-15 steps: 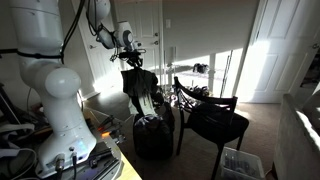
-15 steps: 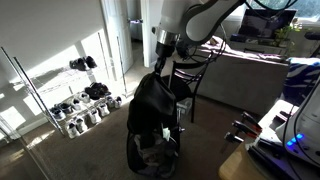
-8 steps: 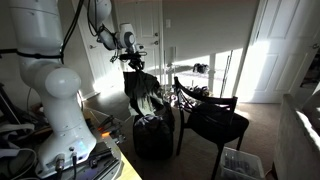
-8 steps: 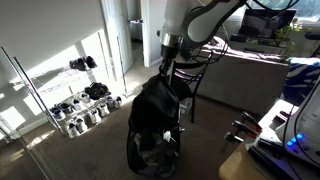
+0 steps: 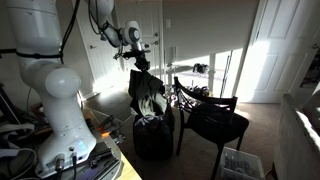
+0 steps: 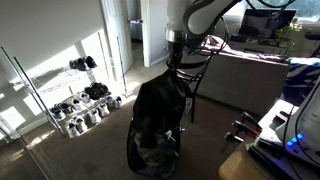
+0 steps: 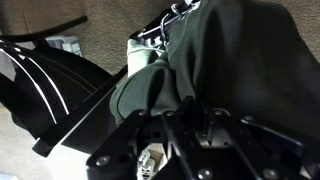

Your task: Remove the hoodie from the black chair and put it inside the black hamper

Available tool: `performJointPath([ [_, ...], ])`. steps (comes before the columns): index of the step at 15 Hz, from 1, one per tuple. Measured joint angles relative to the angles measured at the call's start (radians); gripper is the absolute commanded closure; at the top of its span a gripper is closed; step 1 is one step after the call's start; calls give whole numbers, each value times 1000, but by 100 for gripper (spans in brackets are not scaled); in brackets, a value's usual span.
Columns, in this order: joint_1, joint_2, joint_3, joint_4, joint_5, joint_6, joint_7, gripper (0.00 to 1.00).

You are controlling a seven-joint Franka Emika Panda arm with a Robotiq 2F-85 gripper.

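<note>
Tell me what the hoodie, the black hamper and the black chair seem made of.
The hoodie: soft matte cloth, near-black; it hangs in limp folds. The black hamper: probably fabric; its wall looks soft and dull. The black chair: rigid thin frame, wood or metal; too dark to tell.

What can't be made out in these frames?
- Claw fingertips: wrist view, buried in hoodie folds.
- Inside of the black hamper: in both exterior views, the hanging hoodie covers its mouth.
- Whether the hoodie hem has reached the rim: dark on dark, too small.
</note>
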Motion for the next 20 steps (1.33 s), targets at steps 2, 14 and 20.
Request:
performJointPath([
  [2,0,7,-5,31,0,-46,3,97],
  [14,-26,116,-29,218,1,-145,2,97],
  [20,-23,149,-25,275,4,-162,-6,48],
])
